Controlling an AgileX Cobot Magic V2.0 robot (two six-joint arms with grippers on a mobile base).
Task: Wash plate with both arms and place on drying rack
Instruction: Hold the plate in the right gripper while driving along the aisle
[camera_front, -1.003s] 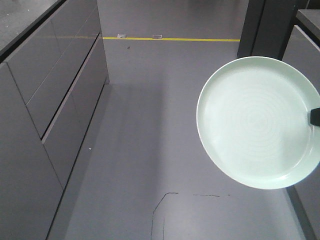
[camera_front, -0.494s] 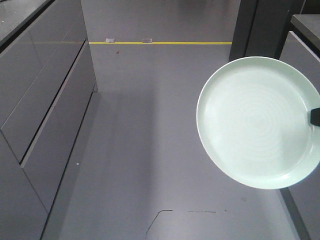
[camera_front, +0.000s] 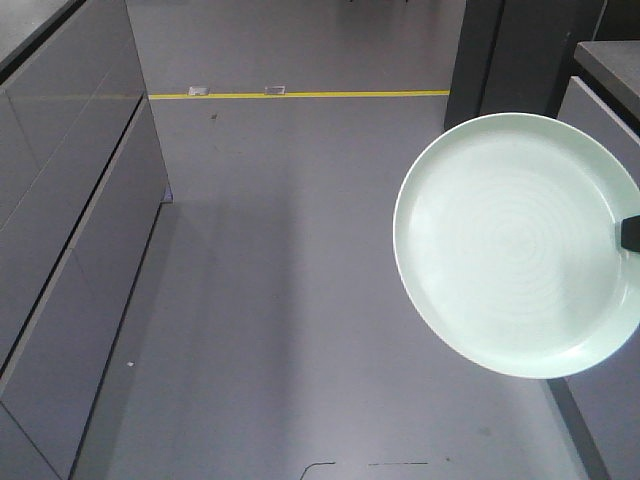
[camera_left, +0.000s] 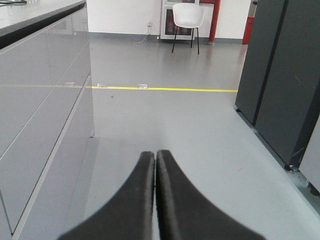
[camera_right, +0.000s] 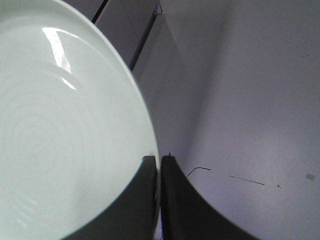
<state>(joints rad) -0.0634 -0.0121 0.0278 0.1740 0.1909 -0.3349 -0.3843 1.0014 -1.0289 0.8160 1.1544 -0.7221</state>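
Note:
The pale mint-green plate hangs in the air above the grey floor at the right of the front view, its ringed inner face toward the camera. My right gripper is shut on the plate, pinching its rim edge-on; one black fingertip shows at the plate's right edge in the front view. In the left wrist view my left gripper is shut with nothing between its fingers, pointing along the floor. The drying rack is out of view.
Grey cabinet fronts with a dark countertop run down the left side. A yellow floor line crosses ahead. Dark tall cabinets stand on the right. A white chair stands far back. Black marks lie on the floor.
The floor and cabinets have slid down and to the left in the front view, so the base has moved. The plate keeps its place in the frame.

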